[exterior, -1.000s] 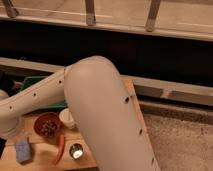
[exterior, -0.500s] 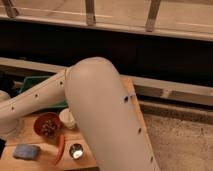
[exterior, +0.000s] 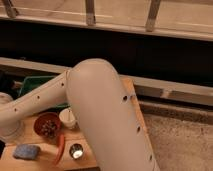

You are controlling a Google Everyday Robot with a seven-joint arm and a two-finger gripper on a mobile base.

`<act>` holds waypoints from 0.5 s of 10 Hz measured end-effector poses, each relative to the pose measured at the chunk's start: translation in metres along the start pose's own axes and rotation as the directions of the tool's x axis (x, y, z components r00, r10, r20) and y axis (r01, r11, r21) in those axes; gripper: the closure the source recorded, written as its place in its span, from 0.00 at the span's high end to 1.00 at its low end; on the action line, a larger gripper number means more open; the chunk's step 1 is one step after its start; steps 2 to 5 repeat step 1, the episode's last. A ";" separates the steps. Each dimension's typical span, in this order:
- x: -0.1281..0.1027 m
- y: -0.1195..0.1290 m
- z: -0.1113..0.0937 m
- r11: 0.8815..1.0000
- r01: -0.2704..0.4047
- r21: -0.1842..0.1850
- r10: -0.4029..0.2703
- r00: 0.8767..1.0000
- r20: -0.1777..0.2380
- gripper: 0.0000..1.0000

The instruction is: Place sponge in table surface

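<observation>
The blue sponge [exterior: 26, 151] lies flat on the wooden table surface [exterior: 30, 134] at the front left corner, with nothing touching it. My white arm [exterior: 100, 115] fills the middle of the view and its forearm runs down to the left edge, just behind the sponge. The gripper itself is partly cut off at the left edge.
A brown bowl [exterior: 48, 125] with dark contents, a white cup [exterior: 67, 118], a red-orange elongated item [exterior: 61, 148] and a small metal can [exterior: 76, 151] stand right of the sponge. A green bin [exterior: 34, 85] sits at the table's back. A dark wall and railing are behind.
The sponge was up on its edge at the far left a second ago. It now lies flat on the table, a little further right.
</observation>
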 end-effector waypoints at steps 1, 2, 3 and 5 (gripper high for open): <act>0.000 0.000 0.000 1.000 -0.004 -0.001 0.004 1.000 0.001 0.04; 0.000 0.000 0.000 1.000 -0.004 -0.001 0.004 1.000 0.001 0.04; 0.000 0.000 0.000 1.000 -0.004 -0.001 0.004 1.000 0.001 0.04; 0.000 0.000 0.000 1.000 -0.004 -0.001 0.004 1.000 0.001 0.04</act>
